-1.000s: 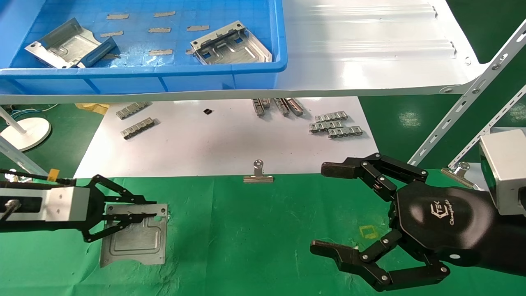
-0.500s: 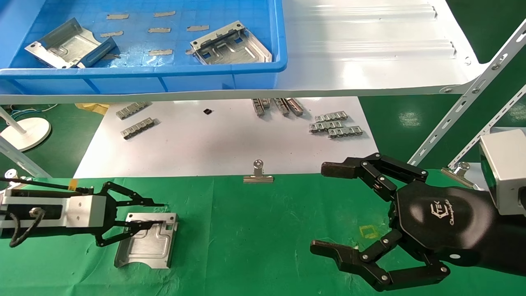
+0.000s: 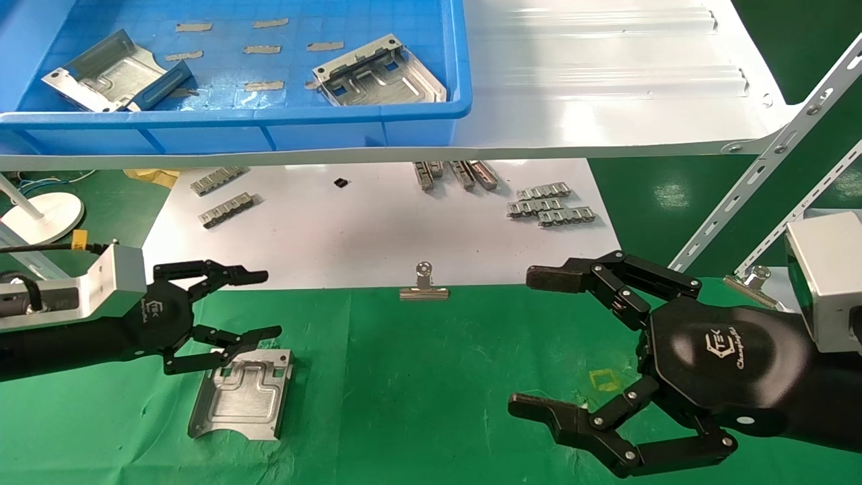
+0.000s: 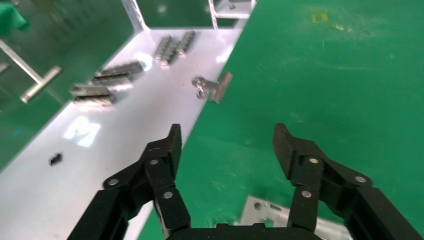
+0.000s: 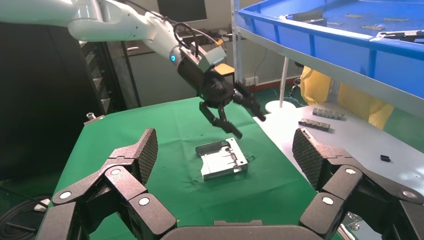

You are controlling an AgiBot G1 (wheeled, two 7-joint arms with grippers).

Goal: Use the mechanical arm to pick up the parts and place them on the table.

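One silver part (image 3: 241, 395) lies flat on the green table (image 3: 417, 377), at its left. My left gripper (image 3: 271, 303) hovers just above and behind that part's flanged edge, open and empty, apart from it. The left wrist view shows the open left gripper (image 4: 227, 136) over the cloth with a corner of the part (image 4: 267, 214) below. My right gripper (image 3: 524, 340) hangs open and empty over the table's right side. From the right wrist view, the part (image 5: 222, 159) and the left gripper (image 5: 248, 125) show beyond my open right gripper (image 5: 225, 142). Two more parts (image 3: 108, 71) (image 3: 377, 71) rest in the blue bin (image 3: 236, 118).
The bin sits on a white shelf (image 3: 606, 87) above the work area, held by a slotted metal brace (image 3: 774, 148). Beyond the cloth, a white board (image 3: 377, 236) carries small toothed strips (image 3: 549, 205). A binder clip (image 3: 423, 286) grips the cloth's far edge.
My left gripper laid the part down on the cloth, opened, let it go, and rose while turning. The part went from held and tilted to lying flat. The right arm stayed still.
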